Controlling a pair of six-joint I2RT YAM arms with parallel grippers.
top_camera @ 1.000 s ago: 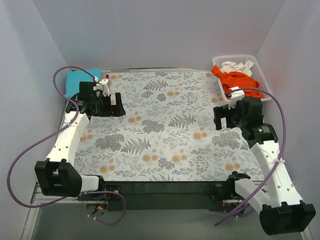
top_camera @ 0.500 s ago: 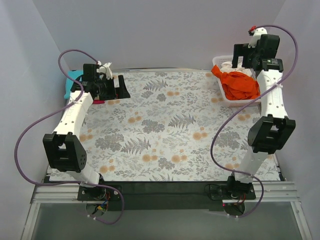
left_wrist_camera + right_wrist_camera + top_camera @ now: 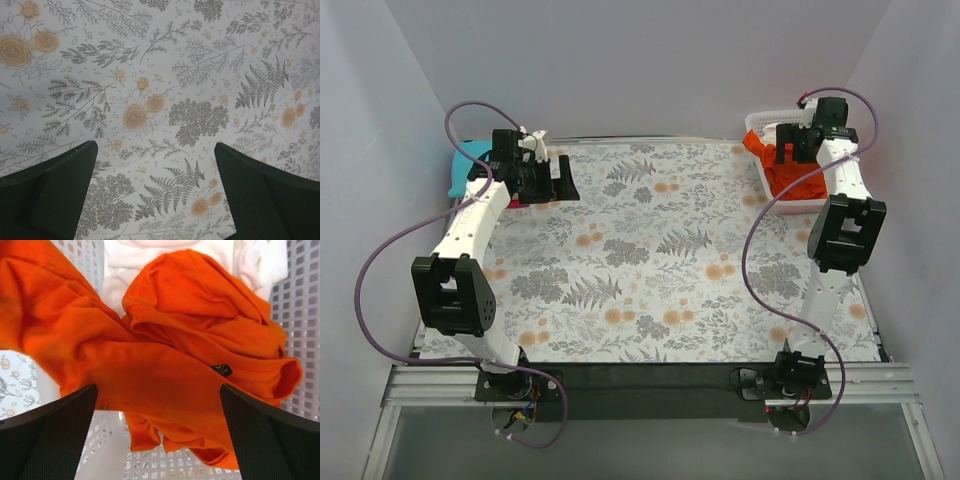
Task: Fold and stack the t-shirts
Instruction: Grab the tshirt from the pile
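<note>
The bright orange t-shirt (image 3: 803,178) lies crumpled in the white lattice basket (image 3: 845,195) at the back right, part of it draped over the basket's left rim. In the right wrist view the orange shirt (image 3: 175,365) fills the frame, with the white t-shirt (image 3: 145,257) behind it. My right gripper (image 3: 790,152) hangs just above the orange shirt, open and empty (image 3: 157,440). The teal t-shirt (image 3: 465,168) lies folded at the back left, with a crimson sliver (image 3: 517,203) beside it. My left gripper (image 3: 560,182) is open and empty above the floral cloth (image 3: 155,200).
The grey floral cloth (image 3: 650,260) with orange blossoms covers the table. The basket wall (image 3: 300,305) rises right of the right gripper. White walls close in the back and both sides. Purple cables loop from both arms.
My right arm has swung from the table beside the basket to above it, then dropped close over the orange shirt. My left arm has drawn back a little toward the teal shirt.
</note>
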